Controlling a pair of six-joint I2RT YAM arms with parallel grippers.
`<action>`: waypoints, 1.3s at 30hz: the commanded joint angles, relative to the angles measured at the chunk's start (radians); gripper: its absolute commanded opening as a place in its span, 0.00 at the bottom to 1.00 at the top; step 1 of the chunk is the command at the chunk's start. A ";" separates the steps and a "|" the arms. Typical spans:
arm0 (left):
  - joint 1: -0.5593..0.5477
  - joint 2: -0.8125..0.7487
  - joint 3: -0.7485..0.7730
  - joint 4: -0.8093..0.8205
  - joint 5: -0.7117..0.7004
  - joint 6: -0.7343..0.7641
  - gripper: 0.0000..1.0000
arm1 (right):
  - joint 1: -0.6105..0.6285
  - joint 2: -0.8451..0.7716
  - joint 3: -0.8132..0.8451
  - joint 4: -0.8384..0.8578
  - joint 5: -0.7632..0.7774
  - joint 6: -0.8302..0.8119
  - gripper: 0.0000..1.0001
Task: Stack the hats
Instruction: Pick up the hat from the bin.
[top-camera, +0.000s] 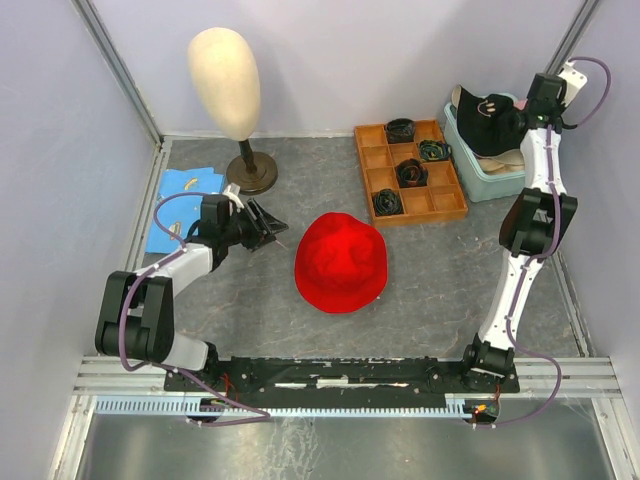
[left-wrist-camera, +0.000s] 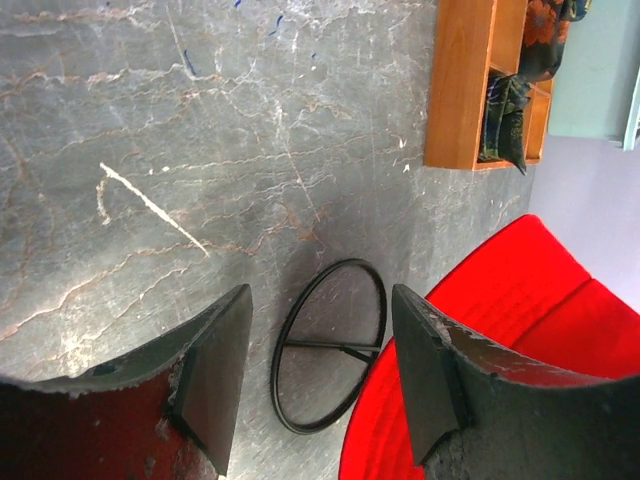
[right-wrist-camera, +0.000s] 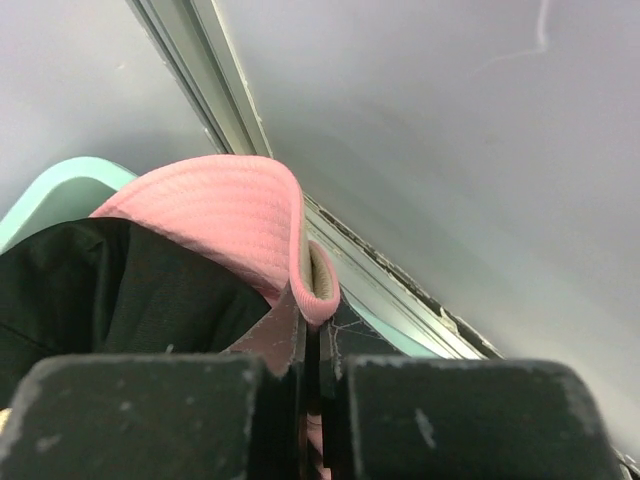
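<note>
**Right gripper pinches pink hat at tub; left gripper released by red hat**

Top view: grey marbled table, pale plain walls, and metal strips run up the back corners. The left gripper hangs with its fingers spread. The red hat sits on a black wire stand just to its right, not touching it. A mannequin head stands behind the gripper and a blue sheet lies to its left. The wooden tray is well off to its right. The right arm reaches back to the teal tub. A black cap sits in the tub, its pale mark too small to read.

Left wrist: the left gripper is released, jaws wide apart. The stand's black wire ring lies on the table between and just past the fingertips. The red hat is beside the right finger. Ahead left is a white scratch; ahead right, a tray corner.

Right wrist: the right gripper is clenched on the brim of the pink hat. The black cap lies to its left and the tub rim is beyond. A plain wall and a metal strip stand behind.
</note>
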 joint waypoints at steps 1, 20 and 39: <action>0.006 0.005 0.055 0.057 0.037 0.026 0.64 | -0.002 -0.149 0.037 0.095 0.024 -0.040 0.00; 0.006 -0.062 0.053 0.054 0.098 0.019 0.64 | -0.001 -0.448 -0.126 0.321 0.033 -0.177 0.00; 0.006 -0.234 0.198 -0.091 0.072 0.078 0.65 | 0.028 -0.770 -0.149 0.061 -0.258 0.008 0.00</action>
